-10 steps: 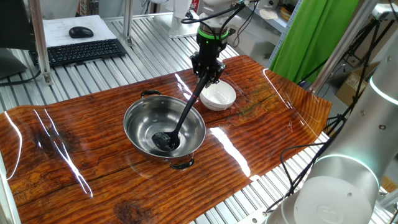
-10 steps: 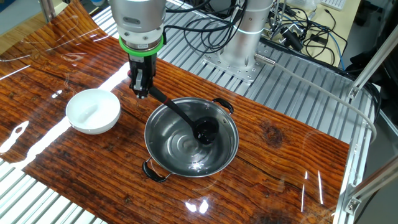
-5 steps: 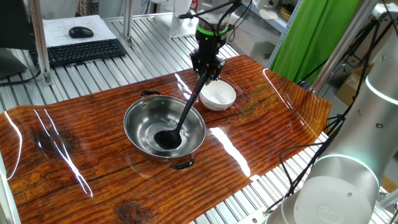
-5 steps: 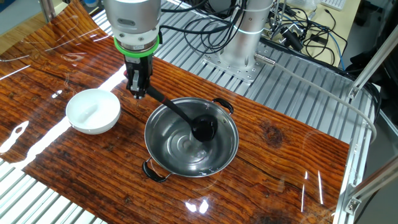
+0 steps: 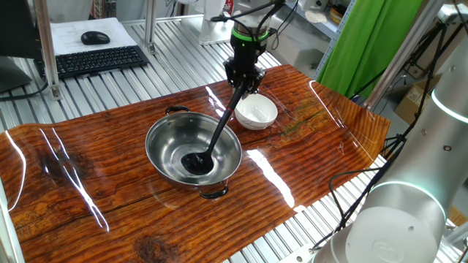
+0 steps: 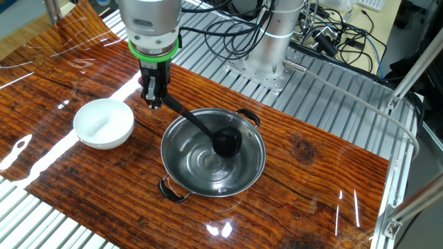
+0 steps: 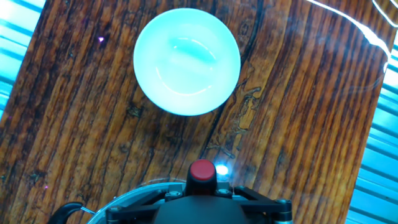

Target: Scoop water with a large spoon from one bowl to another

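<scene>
The claw is clamped on the slim handle of the long black plastic ladle, whose scoop is dipped in the big stainless-steel bowl; nothing is judged carried yet to the small white ceramic bowl beside it on the wooden counter

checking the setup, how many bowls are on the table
2: the steel bowl at the table's middle with the ladle in it, and the white bowl beside it.

A glossy wood-grain tabletop sits on ribbed metal, with a keyboard and green curtain behind.
</scene>
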Tool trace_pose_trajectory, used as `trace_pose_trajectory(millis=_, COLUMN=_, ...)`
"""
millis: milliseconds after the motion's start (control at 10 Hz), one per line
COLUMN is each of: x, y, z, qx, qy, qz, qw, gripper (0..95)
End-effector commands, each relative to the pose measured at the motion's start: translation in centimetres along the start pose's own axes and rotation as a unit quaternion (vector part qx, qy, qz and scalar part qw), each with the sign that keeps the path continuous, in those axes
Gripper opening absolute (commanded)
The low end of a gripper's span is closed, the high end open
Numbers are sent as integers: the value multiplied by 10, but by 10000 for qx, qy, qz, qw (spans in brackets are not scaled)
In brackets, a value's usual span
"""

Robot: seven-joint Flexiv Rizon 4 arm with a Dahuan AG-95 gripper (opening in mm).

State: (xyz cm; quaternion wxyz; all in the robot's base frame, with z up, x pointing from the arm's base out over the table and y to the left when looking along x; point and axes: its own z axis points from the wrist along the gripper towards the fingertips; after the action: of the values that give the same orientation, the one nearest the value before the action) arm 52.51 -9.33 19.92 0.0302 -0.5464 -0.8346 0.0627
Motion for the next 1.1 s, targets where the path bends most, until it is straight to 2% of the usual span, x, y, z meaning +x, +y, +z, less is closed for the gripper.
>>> trace_pose_trajectory(millis=100, x=-1, y=1, z=0, qx=-58, qy=-31, qz=-5, qw=10000, gripper=0)
trace_pose_trajectory(millis=400, x=-7, y=4, z=-4, qx=-190, qy=2, qz=-101, qw=9998, gripper=0)
trace_pose_trajectory(millis=600, x=-16, y=7, z=-10, qx=-259, qy=9, qz=-165, qw=9995, gripper=0)
trace_pose_trajectory(millis=700, x=-19, y=8, z=-12, qx=-384, qy=17, qz=-164, qw=9991, gripper=0)
trace_pose_trajectory(millis=1100, x=-32, y=13, z=-23, qx=-453, qy=-4, qz=-396, qw=9982, gripper=0)
